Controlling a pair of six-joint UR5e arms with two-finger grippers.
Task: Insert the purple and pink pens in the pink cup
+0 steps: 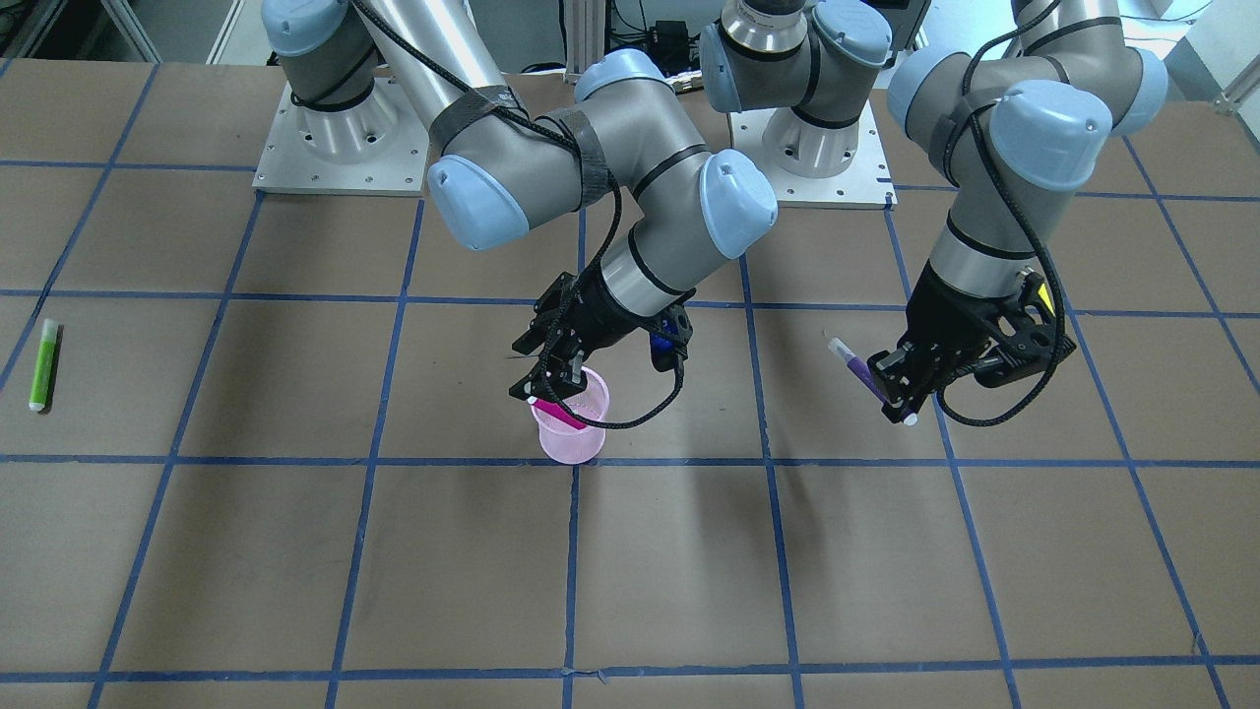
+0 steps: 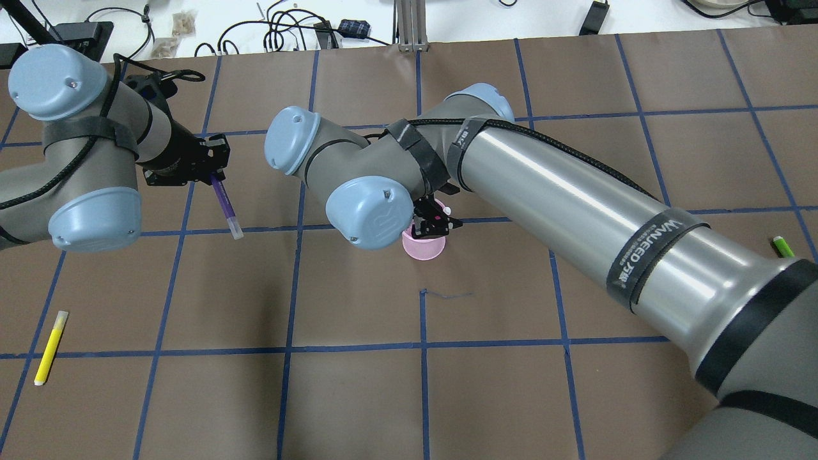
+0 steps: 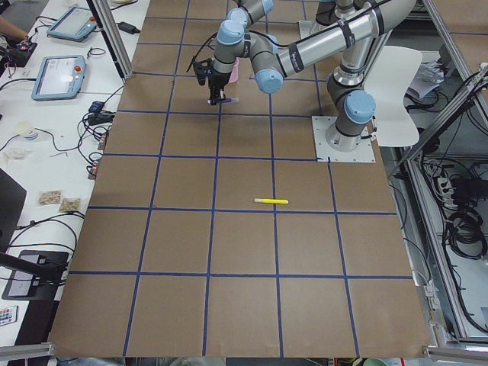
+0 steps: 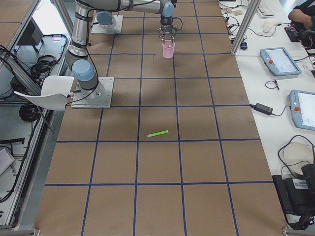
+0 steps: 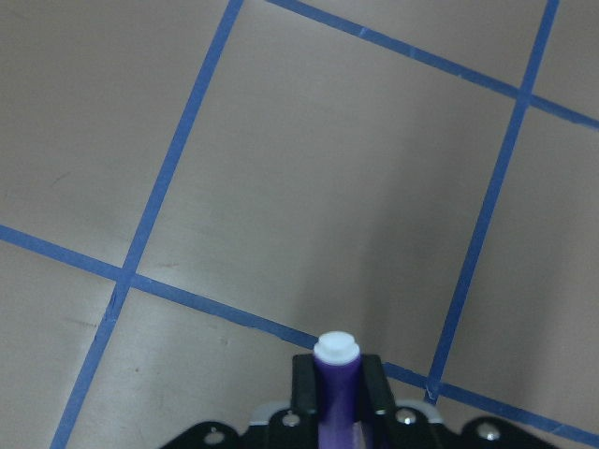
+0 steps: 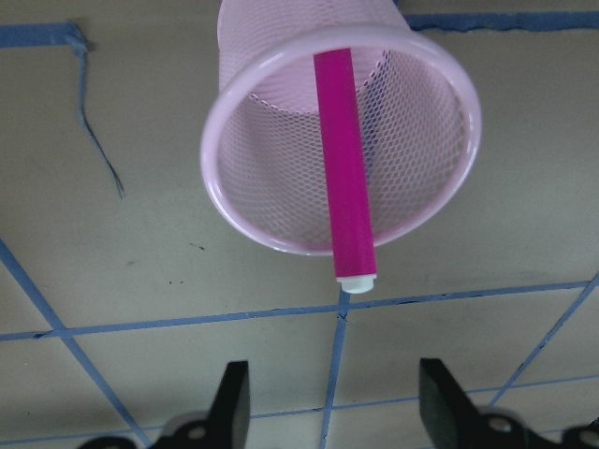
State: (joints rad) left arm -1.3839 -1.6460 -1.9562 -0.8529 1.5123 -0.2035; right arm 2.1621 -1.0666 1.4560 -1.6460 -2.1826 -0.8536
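Observation:
The pink mesh cup (image 1: 573,441) stands upright near the table's middle; it also shows in the overhead view (image 2: 422,249). The pink pen (image 6: 344,168) lies slanted across the cup's mouth, and its white-tipped end sticks out past the near rim (image 6: 281,245). My right gripper (image 1: 541,386) hovers just above the cup, jaws partly open, holding nothing. My left gripper (image 1: 896,394) is shut on the purple pen (image 1: 864,378) and holds it tilted above the table, about two grid squares from the cup. The purple pen also shows in the overhead view (image 2: 222,201) and the left wrist view (image 5: 335,393).
A green pen (image 1: 41,364) lies flat far out on the right arm's side. A yellow pen (image 2: 50,347) lies flat on the left arm's side, near the robot. The brown table carries a blue tape grid.

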